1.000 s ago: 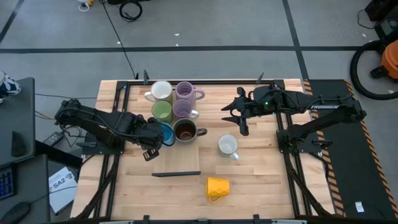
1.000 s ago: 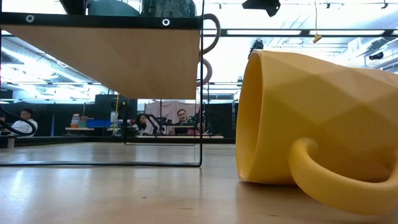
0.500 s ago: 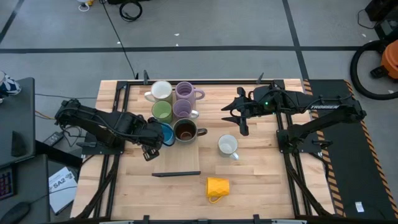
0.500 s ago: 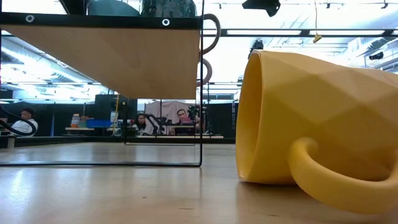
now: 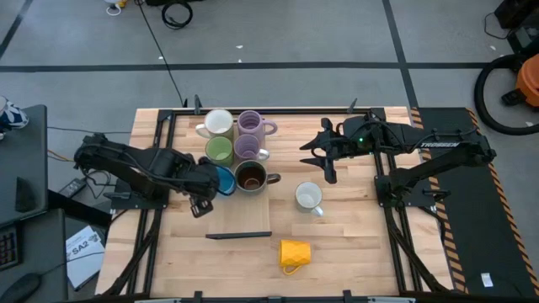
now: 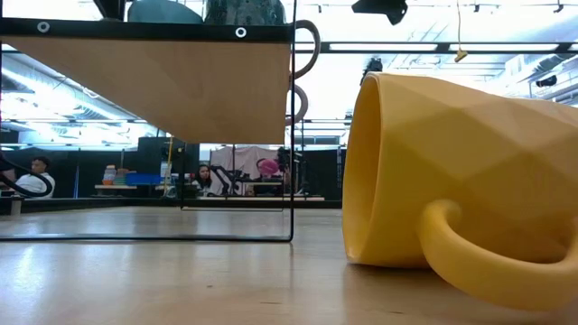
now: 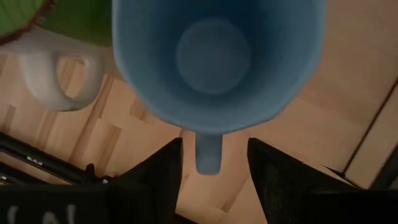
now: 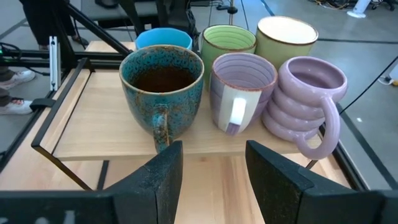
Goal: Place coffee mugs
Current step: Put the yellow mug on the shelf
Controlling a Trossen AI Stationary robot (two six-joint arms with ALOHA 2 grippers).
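Observation:
Six coffee mugs stand on a raised wooden shelf (image 5: 253,202): white (image 5: 219,123), ribbed lavender (image 5: 251,124), green (image 5: 219,151), striped lavender (image 5: 247,147), dark brown-teal (image 5: 251,177) and blue (image 5: 225,180). My left gripper (image 7: 214,148) is open at the blue mug (image 7: 214,59); its fingers stand on either side of the handle (image 7: 209,155) with gaps showing. A white mug (image 5: 308,197) stands on the table. A yellow mug (image 5: 295,252) lies on its side near the front. My right gripper (image 5: 324,164) hovers open to the right of the shelf, holding nothing.
The shelf rests on a thin black wire frame (image 6: 293,181) whose foot bar (image 5: 238,236) lies on the table. Black rails (image 5: 160,168) run along both sides of the tabletop. Bare wood (image 5: 354,244) lies at the near right. People sit in the room behind (image 6: 36,171).
My left gripper has opened, let go of the blue mug's handle and risen slightly. The blue mug stays upright on the shelf. My right arm has kept still.

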